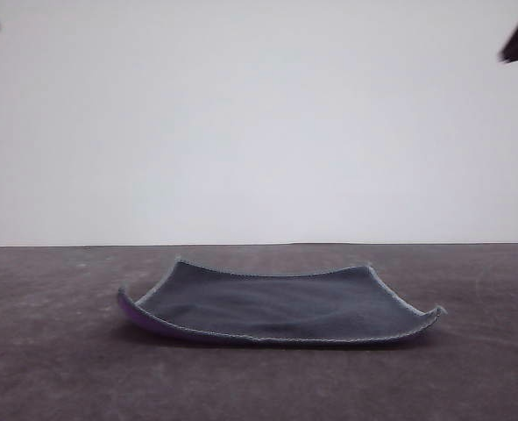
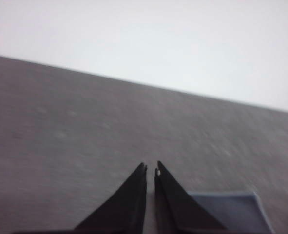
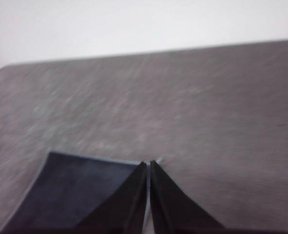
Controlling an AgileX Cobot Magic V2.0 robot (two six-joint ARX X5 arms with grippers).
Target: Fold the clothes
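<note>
Cloth point(image 1: 280, 304) lies flat on the grey table point(image 1: 57, 351), near the middle of the front view, dark grey side up; a strip of purple underside shows along its left edge, and the corners curl up slightly. Light stitched border visible all round. Left gripper point(image 2: 151, 167) — fingers nearly together, only a thin slit between the tips, nothing held. It sits above the table, with the cloth well below and away from it. Right gripper point(image 3: 148, 164) — same narrow state, tips almost touching, empty; the cloth lies well below and away from its fingers. In the front view both arms appear as dark tips at the upper corners, well above the cloth.
</note>
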